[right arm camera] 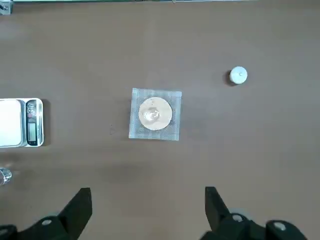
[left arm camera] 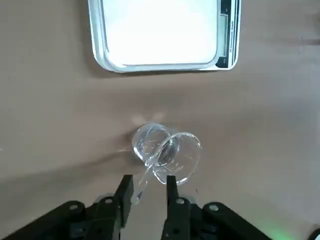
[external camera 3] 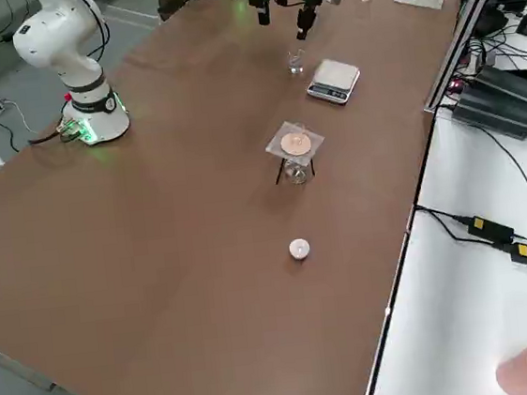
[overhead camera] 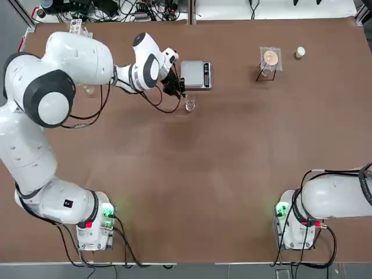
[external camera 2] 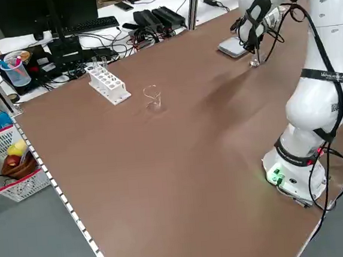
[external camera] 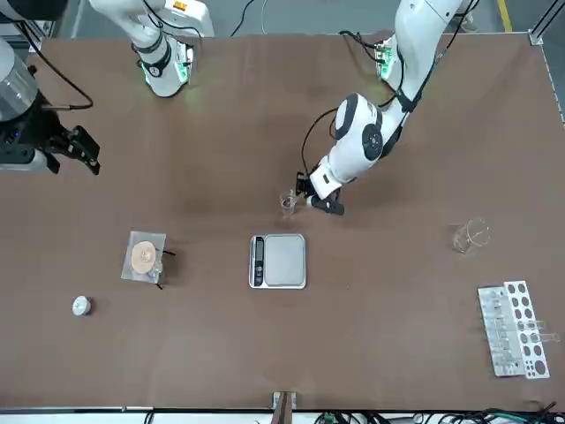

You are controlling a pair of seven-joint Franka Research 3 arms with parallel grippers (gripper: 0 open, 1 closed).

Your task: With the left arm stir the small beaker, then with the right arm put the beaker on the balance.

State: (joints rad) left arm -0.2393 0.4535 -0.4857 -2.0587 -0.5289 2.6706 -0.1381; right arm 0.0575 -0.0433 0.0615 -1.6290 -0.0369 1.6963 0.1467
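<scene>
Left wrist view: left gripper (left arm camera: 147, 190) holds a glass rod (left arm camera: 145, 177) in the small beaker (left arm camera: 167, 155).

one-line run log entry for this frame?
phase: stirring | left gripper: shut on glass rod, tip in small beaker | right gripper: open, parked away | balance: platter bare

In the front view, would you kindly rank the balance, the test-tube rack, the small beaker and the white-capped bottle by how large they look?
Largest to smallest:
1. Test-tube rack, then balance: clearly different in size, and the rack sits nearer the camera.
2. Small beaker.
3. White-capped bottle, only slightly smaller looking.
</scene>
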